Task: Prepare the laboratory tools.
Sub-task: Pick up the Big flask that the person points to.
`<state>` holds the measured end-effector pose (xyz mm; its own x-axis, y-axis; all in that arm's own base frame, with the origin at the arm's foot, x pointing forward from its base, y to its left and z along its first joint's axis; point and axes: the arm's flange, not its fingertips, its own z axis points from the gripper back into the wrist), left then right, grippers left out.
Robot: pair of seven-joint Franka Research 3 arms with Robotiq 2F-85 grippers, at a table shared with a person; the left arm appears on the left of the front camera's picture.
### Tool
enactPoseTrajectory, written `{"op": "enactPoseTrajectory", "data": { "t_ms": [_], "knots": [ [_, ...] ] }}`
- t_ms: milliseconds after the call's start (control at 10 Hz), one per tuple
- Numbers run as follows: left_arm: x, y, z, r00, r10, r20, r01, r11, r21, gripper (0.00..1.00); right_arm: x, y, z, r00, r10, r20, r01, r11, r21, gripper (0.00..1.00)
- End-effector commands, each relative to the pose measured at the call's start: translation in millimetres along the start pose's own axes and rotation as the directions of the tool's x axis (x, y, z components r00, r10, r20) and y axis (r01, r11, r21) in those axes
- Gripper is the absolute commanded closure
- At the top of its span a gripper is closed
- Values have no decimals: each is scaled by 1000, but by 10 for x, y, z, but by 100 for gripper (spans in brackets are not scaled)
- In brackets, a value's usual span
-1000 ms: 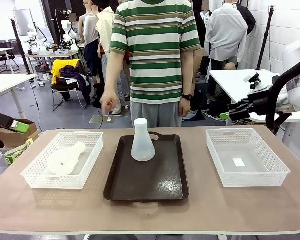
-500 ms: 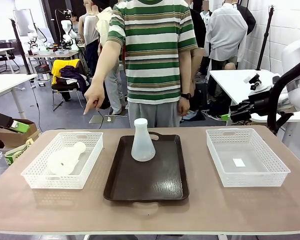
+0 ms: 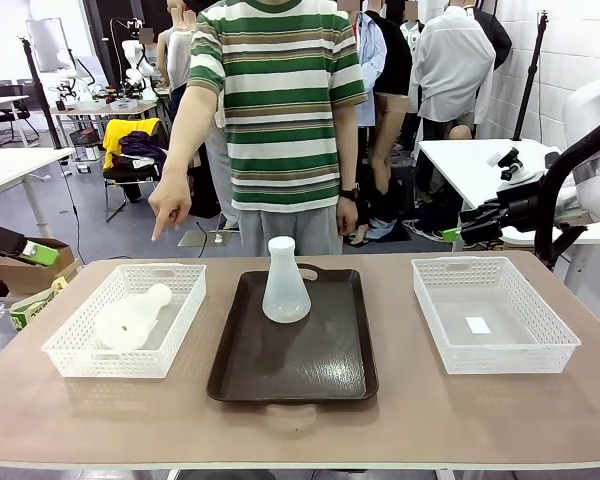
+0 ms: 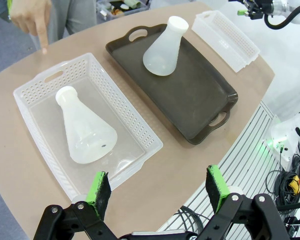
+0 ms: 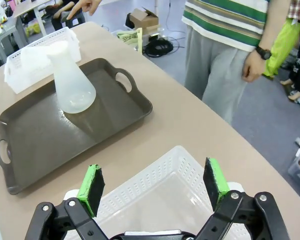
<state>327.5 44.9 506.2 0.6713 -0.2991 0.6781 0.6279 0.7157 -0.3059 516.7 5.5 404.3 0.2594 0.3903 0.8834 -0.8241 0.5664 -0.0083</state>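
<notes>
Toppled flask (image 4: 85, 132) in basket (image 4: 126, 107), ahead of left end effector (image 4: 157, 186).

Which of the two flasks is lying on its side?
The flask in the left basket: it lies on its side, while the other flask stands upright on the dark tray.

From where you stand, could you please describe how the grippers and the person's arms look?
The left gripper and right gripper are black linkages with bright green pads. The person wears a short-sleeved green, white and brown striped T-shirt and a black wristwatch.
</notes>
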Motion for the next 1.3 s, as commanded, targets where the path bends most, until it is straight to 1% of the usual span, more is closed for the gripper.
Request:
{"op": "enactPoseTrajectory", "data": {
  "t_ms": [0,900,1000,1200],
  "knots": [
    [-8,23,7,1000,-14,13,15,1000,-22,0,20,1,8,1000,-12,-17,12,1000,-9,0],
    [-8,23,7,1000,-14,13,15,1000,-22,0,20,1,8,1000,-12,-17,12,1000,-9,0],
    [0,0,0,1000,0,0,0,1000,0,0,20,1,8,1000,-12,-17,12,1000,-9,0],
    [379,60,-143,993,64,-98,-50,989,139,0,20,1,8,1000,-12,-17,12,1000,-9,0]
  ]
}}
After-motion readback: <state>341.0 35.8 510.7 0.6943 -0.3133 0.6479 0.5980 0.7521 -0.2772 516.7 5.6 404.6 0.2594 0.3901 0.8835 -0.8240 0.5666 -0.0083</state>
